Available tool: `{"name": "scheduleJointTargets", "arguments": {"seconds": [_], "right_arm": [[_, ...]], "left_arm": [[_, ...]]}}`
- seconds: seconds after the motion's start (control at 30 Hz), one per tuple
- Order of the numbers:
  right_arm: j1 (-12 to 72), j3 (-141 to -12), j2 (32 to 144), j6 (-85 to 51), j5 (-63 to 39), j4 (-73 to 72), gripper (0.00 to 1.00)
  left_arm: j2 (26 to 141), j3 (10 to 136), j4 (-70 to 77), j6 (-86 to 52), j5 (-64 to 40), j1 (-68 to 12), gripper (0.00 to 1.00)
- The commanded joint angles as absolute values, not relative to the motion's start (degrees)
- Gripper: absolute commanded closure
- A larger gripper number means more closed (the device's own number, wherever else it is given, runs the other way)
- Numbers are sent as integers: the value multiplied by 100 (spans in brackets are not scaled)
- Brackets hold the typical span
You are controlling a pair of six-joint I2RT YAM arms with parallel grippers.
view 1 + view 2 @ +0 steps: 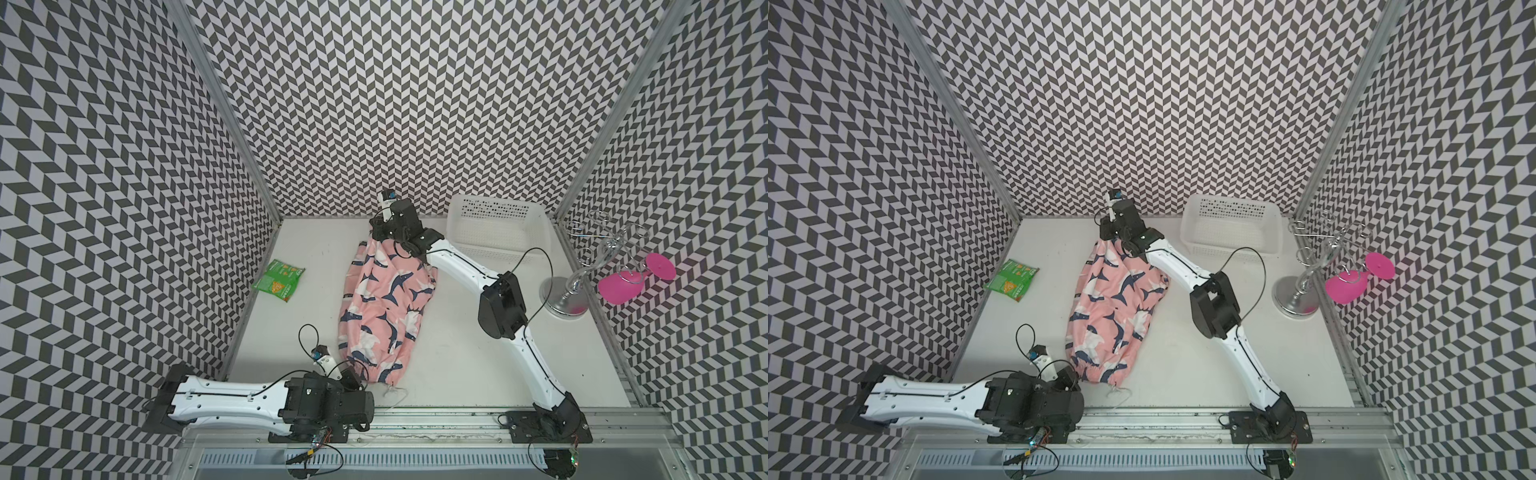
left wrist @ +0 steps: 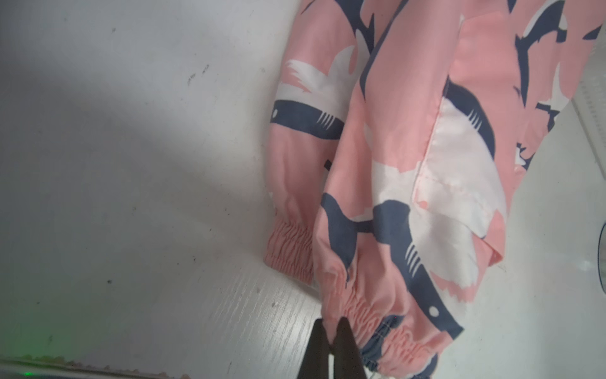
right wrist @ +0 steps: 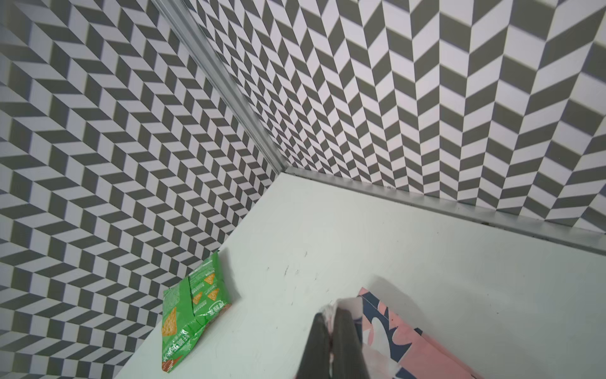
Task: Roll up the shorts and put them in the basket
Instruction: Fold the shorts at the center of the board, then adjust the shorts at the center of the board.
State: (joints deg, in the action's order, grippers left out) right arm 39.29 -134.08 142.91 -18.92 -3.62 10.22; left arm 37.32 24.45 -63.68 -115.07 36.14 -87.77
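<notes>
Nearest, the left gripper (image 2: 332, 325) is clamped on the gathered elastic waistband of the soft pink shark-print shorts (image 1: 382, 307), which lie stretched long across the white table (image 1: 457, 353). The right gripper (image 3: 331, 311) pinches their far edge, seemingly a hem corner. To the right of it stands a white perforated plastic basket (image 1: 494, 214).

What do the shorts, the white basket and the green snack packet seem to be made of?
The shorts: thin woven fabric, matte; it creases and gathers at the waistband. The basket: probably moulded plastic, perforated walls. The snack packet: likely plastic film, glossy and crinkled.
</notes>
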Motion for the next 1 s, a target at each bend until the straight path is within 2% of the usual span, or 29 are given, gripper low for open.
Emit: {"name": "scheduleJointTargets", "arguments": {"seconds": [0.0,0.03,0.07,0.1,0.17,0.2,0.23,0.4,0.47,0.53,0.63,0.7,0.77,0.87,0.97], "right_arm": [[3986,-13550,14444,-1893,-446,341,100],[3998,-13560,14478,-1876,-472,312,94],[4008,-13612,14514,-1832,-492,287,80],[4024,-13709,14542,-1782,-440,328,68],[4021,-13883,14534,-1685,-394,421,46],[4025,-13951,14485,-1616,-393,489,39],[4025,-13945,14403,-1547,-397,542,37],[4017,-13129,13496,-1242,-260,968,36],[4013,-12334,12918,-1167,-211,1073,37],[4009,-11157,12285,-1152,-200,959,39],[4003,-9494,11328,-1315,-279,643,42],[3990,-8590,10930,-1522,-400,471,45],[3996,-7987,10776,-1712,-579,362,48],[3983,-7472,10917,-1920,-755,171,51],[3940,-7519,11344,-2022,-682,246,52]], "left_arm": [[3705,2285,-6490,-10955,3332,-8469,100],[3761,2337,-6505,-10929,3352,-8409,92],[3855,2415,-6516,-10854,3383,-8372,78],[3977,2538,-6527,-10751,3445,-8368,72],[4297,2826,-6613,-10606,3564,-8368,49],[4510,3016,-6688,-10545,3619,-8367,43],[4702,3196,-6741,-10486,3660,-8367,40],[5851,4294,-7492,-10516,4165,-8621,36],[6132,4553,-7576,-10284,4397,-8683,35],[6223,4624,-7297,-9728,4551,-8675,38],[5846,4205,-6264,-8814,4344,-8410,41],[5246,3488,-5146,-7933,3898,-7946,46],[4692,2841,-4411,-7538,3430,-7441,47],[4212,2207,-3908,-7236,2970,-6884,47],[4350,1999,-3744,-7137,2744,-6630,47]]}}
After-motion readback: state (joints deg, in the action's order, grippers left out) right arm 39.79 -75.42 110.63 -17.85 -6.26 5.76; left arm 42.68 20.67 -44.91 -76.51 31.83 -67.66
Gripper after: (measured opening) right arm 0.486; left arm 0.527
